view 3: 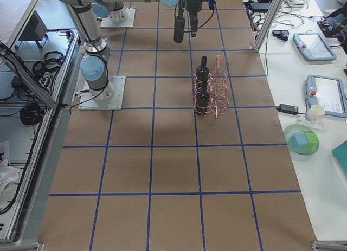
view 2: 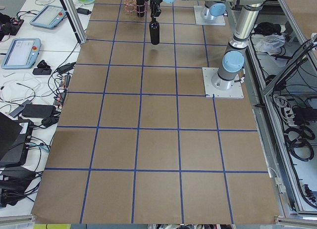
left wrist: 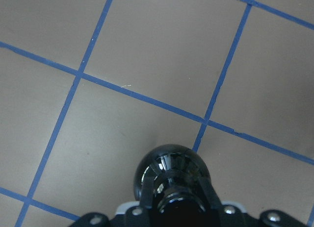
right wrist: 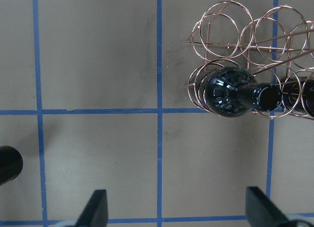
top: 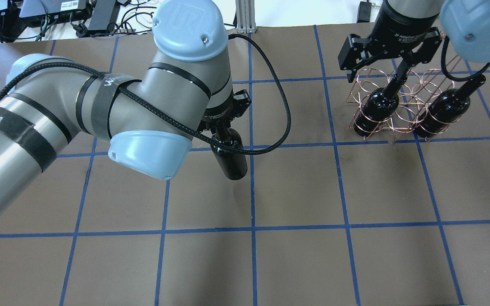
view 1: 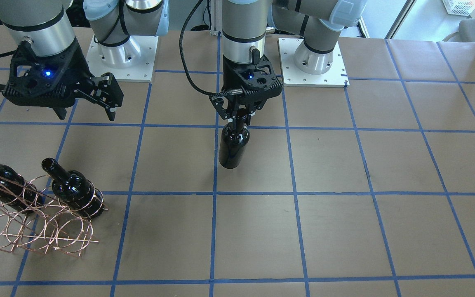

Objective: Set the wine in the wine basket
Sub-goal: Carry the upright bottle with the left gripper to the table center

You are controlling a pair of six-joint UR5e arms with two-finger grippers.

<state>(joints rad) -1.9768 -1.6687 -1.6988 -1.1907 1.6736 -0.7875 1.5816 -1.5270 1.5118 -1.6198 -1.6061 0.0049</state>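
Observation:
My left gripper (view 1: 237,119) is shut on the neck of a glossy black wine bottle (view 1: 233,145). The bottle hangs upright near the table's middle and appears slightly off the surface. It also shows in the overhead view (top: 230,156) and the left wrist view (left wrist: 171,170). The copper wire wine basket (view 1: 35,225) stands toward my right side (top: 402,100). Two more black bottles (view 1: 74,190) (view 1: 2,185) lie in its loops. My right gripper (view 1: 87,115) is open and empty, hovering above the basket (right wrist: 230,21), with one racked bottle (right wrist: 233,92) below it.
The table is brown paper with a blue tape grid (view 1: 295,194). The two arm base plates (view 1: 313,62) sit at the robot's edge. Side benches with tablets and a green bowl (view 3: 302,141) lie alongside the table.

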